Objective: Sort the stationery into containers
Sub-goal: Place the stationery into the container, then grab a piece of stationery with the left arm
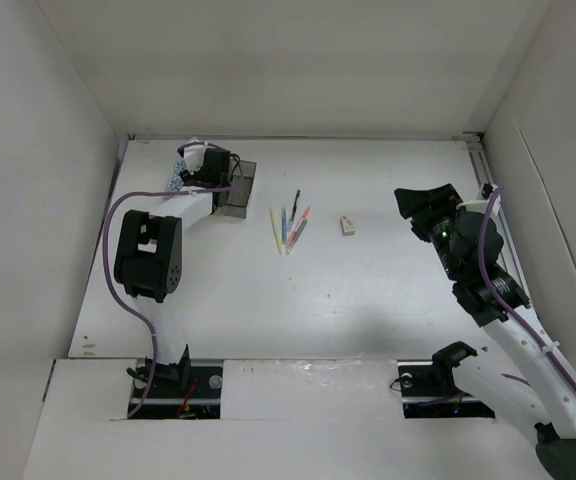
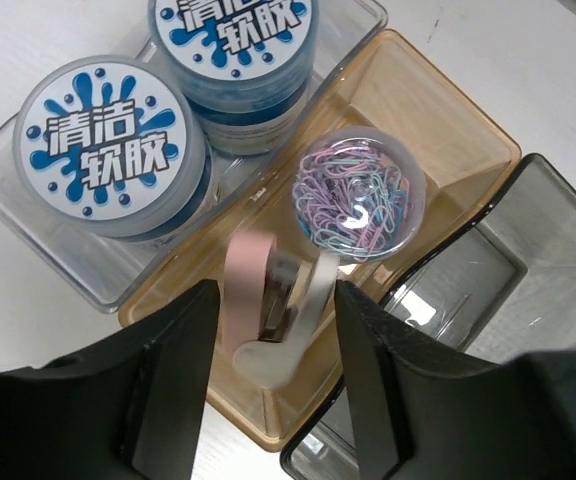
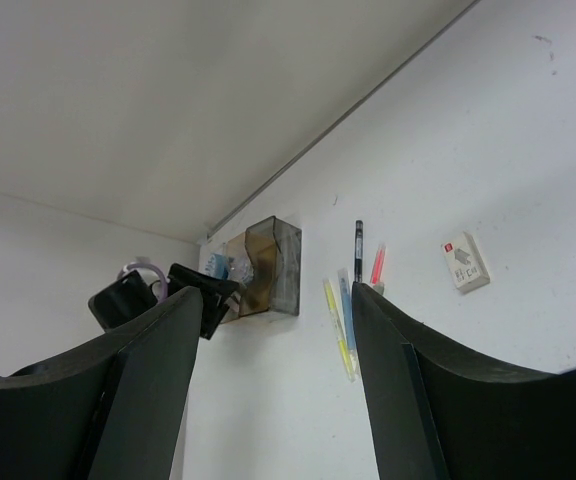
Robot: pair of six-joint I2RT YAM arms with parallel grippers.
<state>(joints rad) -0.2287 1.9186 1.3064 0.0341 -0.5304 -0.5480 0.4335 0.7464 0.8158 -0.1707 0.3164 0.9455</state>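
Lying on the white, white-walled table (image 1: 368,300): pens (image 1: 290,228), eraser (image 1: 347,225).

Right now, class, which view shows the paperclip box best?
Left wrist view: the paperclip box sits mid-frame, clips visible, inside the amber tray. In the top external and right wrist views it cannot be made out.

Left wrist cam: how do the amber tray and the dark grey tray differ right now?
Colour: the amber tray is translucent orange, the dark grey tray smoky. Contents: the amber tray holds a round clear box of paper clips and a pink-and-white item; the dark grey tray's visible part is empty. Both are rectangular, translucent, side by side.
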